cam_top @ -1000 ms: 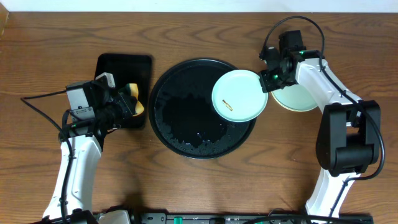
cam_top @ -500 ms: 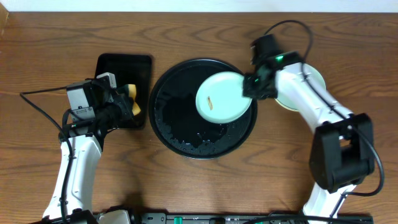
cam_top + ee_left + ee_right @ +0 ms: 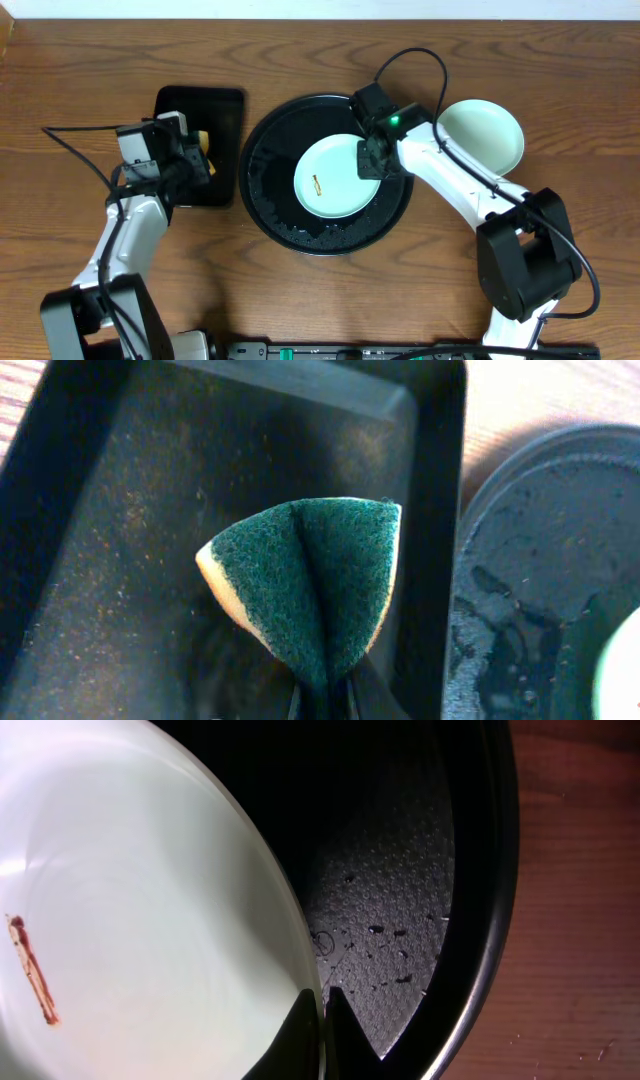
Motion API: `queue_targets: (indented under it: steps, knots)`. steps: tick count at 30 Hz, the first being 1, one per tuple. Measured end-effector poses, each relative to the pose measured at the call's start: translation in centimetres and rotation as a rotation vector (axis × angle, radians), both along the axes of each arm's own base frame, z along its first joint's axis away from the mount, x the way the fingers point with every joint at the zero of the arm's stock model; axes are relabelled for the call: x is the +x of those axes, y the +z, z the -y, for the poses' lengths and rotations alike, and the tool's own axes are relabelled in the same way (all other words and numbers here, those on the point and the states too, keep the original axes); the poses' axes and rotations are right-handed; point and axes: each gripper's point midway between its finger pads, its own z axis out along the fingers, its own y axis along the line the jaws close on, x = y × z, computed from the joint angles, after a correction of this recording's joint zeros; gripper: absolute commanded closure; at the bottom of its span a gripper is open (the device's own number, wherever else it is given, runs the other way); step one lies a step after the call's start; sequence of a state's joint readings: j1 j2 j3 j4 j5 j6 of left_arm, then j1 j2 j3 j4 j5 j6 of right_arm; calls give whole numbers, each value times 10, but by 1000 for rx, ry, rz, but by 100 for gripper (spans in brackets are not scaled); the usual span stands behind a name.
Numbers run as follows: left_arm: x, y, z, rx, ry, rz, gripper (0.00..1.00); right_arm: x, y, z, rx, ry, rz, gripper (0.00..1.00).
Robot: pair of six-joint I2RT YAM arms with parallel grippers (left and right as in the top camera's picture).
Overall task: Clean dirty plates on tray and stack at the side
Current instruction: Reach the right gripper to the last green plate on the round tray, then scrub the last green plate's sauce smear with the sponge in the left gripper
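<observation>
A pale mint-green plate (image 3: 333, 178) with a small brown-orange smear sits over the middle of the round black tray (image 3: 270, 215). My right gripper (image 3: 370, 165) is shut on its right rim; in the right wrist view the fingers (image 3: 322, 1020) pinch the plate's (image 3: 130, 910) edge above the tray's (image 3: 420, 870) wet floor. Another mint-green plate (image 3: 484, 135) lies on the table to the right of the tray. My left gripper (image 3: 190, 165) is shut on a folded green-and-yellow sponge (image 3: 310, 580) over the rectangular black tray (image 3: 120, 560). The yellow plate is not visible.
The rectangular black tray (image 3: 200, 110) stands just left of the round tray, their rims nearly touching. Cables trail from both arms. The wall edge runs along the back of the wooden table (image 3: 320, 300).
My right gripper has carried the smeared plate leftward from the tray's right rim to its middle. The plate on the table is now uncovered. My left arm shifted slightly towards the back.
</observation>
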State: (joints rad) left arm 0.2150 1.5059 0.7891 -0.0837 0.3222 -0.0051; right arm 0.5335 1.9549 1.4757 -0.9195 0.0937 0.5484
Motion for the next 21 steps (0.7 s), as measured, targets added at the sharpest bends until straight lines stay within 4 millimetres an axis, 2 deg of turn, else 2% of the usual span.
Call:
queue_targets:
  steps: [4, 9, 12, 14, 21]
  knots:
    - [7, 13, 1, 18, -14, 56, 93, 0, 0, 1, -2, -1, 2, 99]
    - [8, 47, 24, 33, -72, 144, 92, 1, 0, 1, -9, 12, 6, 99]
    - [-1, 64, 57, 30, -156, 165, 93, 3, 1, 1, -10, 20, 12, 99]
    - [-9, 65, 79, 24, -216, 153, 92, 6, 1, -1, -7, 44, 26, 99]
    - [-39, 45, 156, 4, -438, 57, 92, 16, 4, -15, 33, 227, 66, 99]
